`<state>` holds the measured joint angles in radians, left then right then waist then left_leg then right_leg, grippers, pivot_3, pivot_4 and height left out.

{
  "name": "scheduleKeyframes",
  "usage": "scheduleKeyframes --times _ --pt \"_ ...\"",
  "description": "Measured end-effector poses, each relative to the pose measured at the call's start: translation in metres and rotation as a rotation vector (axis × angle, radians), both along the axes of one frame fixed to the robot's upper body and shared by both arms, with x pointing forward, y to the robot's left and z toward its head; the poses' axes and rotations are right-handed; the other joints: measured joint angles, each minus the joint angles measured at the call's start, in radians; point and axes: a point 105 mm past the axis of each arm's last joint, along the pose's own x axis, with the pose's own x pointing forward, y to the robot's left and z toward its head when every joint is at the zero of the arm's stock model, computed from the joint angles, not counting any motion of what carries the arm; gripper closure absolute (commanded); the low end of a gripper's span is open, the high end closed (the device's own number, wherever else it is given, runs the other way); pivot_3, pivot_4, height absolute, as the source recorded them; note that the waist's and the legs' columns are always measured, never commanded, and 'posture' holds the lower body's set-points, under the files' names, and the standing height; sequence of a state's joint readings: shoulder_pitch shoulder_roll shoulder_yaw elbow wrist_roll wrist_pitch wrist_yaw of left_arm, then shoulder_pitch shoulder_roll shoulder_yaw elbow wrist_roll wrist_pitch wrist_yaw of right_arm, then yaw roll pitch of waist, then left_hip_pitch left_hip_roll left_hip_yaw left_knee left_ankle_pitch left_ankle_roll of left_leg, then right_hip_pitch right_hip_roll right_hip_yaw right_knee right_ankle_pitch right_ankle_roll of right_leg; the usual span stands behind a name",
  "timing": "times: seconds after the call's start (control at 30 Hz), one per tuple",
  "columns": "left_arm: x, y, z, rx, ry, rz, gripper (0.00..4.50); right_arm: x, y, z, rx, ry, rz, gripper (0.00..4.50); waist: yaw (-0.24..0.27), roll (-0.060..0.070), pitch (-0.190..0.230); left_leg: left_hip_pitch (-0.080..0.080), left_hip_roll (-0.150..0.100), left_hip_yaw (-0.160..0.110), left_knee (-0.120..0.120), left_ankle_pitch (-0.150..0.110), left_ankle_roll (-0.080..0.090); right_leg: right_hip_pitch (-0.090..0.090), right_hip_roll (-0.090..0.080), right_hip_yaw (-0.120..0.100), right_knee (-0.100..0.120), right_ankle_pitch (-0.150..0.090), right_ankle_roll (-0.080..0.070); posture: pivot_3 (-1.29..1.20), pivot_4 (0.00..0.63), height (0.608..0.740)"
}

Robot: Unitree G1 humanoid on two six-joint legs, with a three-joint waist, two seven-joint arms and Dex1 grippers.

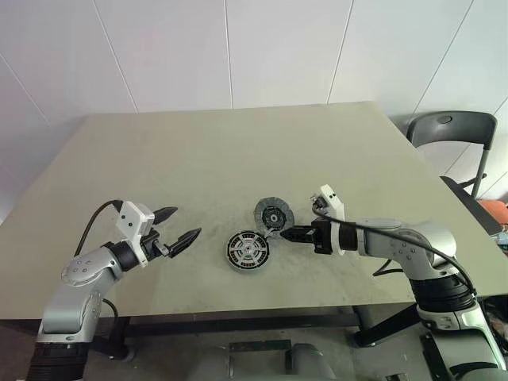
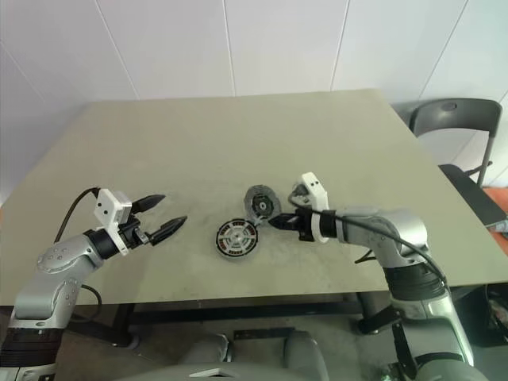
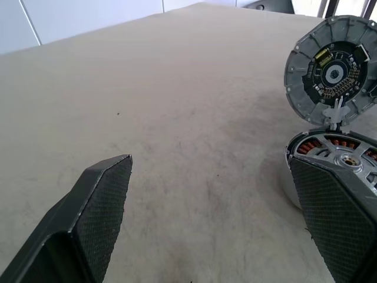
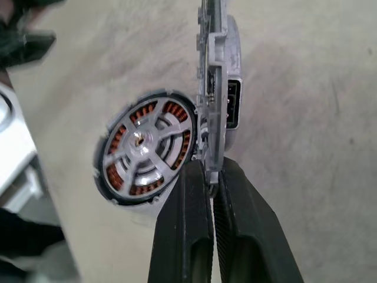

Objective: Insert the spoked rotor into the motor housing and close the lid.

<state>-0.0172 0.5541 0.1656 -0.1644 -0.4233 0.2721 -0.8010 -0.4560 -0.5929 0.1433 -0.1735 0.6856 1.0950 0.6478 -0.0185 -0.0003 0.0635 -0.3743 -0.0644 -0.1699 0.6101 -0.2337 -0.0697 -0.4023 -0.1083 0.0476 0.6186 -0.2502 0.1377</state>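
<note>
The motor housing (image 1: 248, 250) lies flat near the table's front, between my two arms. The spoked rotor (image 4: 143, 146) sits inside it, copper windings showing through the gaps between its silvery spokes. The lid (image 1: 274, 215), a grey ribbed disc, stands tilted up on edge at the housing's far right side. My right gripper (image 1: 284, 234) is shut on the lid's lower rim; the right wrist view shows the lid (image 4: 213, 112) edge-on between the fingers (image 4: 185, 236). Well to the left of the housing, my left gripper (image 1: 185, 223) is held open and empty, pointing toward the housing (image 3: 336, 154).
The beige table (image 1: 198, 151) stretches far behind the parts. A grey chair (image 1: 452, 131) stands off the table's far right corner. The front edge runs close below both arms.
</note>
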Motion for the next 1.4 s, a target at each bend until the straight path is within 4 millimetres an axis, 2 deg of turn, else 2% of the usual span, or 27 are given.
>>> scheduleKeyframes --times 0.37,0.67,0.83,1.13,1.3,1.4 --pt "0.002 -0.003 0.0 0.001 -0.001 -0.009 0.0 0.001 0.011 0.001 -0.178 -0.322 0.182 4.49 0.0 0.0 0.0 0.001 0.008 0.001 0.001 0.0 -0.001 0.0 0.008 0.0 -0.001 0.003 -0.005 0.0 0.0 0.74" --pt "0.003 -0.003 -0.001 0.0 0.008 -0.012 0.0 -0.008 0.011 0.005 -0.199 -0.342 0.302 4.49 0.001 0.0 0.0 0.001 0.009 0.001 0.0 0.0 0.0 0.0 0.009 0.0 -0.001 0.004 -0.006 0.0 0.0 0.74" --pt "0.003 -0.003 -0.001 0.002 0.006 -0.012 0.0 -0.02 0.024 0.003 -0.195 -0.329 0.401 3.23 0.003 0.0 0.0 0.001 0.009 0.0 0.001 0.0 -0.001 0.0 0.01 0.0 -0.001 0.004 -0.007 0.0 0.0 0.74" --pt "0.004 -0.001 -0.004 0.014 0.015 -0.004 0.0 -0.019 0.028 0.007 -0.238 -0.403 0.45 0.09 0.007 0.0 0.0 0.001 0.009 0.0 0.002 0.0 -0.001 0.0 0.01 0.0 -0.001 0.004 -0.007 0.0 0.0 0.74" --pt "0.004 -0.001 -0.004 0.016 0.014 -0.005 0.0 -0.031 0.034 0.018 -0.17 -0.375 0.533 0.04 0.005 0.0 0.0 0.001 0.009 0.0 0.002 0.0 -0.001 0.0 0.01 0.0 -0.001 0.005 -0.007 0.0 0.0 0.74" --pt "0.005 -0.002 -0.002 0.017 0.009 -0.008 0.0 -0.03 0.036 0.029 -0.149 -0.386 0.546 0.04 0.007 0.0 0.0 0.001 0.009 0.0 0.003 0.0 -0.001 0.001 0.01 0.0 -0.001 0.005 -0.007 0.0 0.0 0.74"
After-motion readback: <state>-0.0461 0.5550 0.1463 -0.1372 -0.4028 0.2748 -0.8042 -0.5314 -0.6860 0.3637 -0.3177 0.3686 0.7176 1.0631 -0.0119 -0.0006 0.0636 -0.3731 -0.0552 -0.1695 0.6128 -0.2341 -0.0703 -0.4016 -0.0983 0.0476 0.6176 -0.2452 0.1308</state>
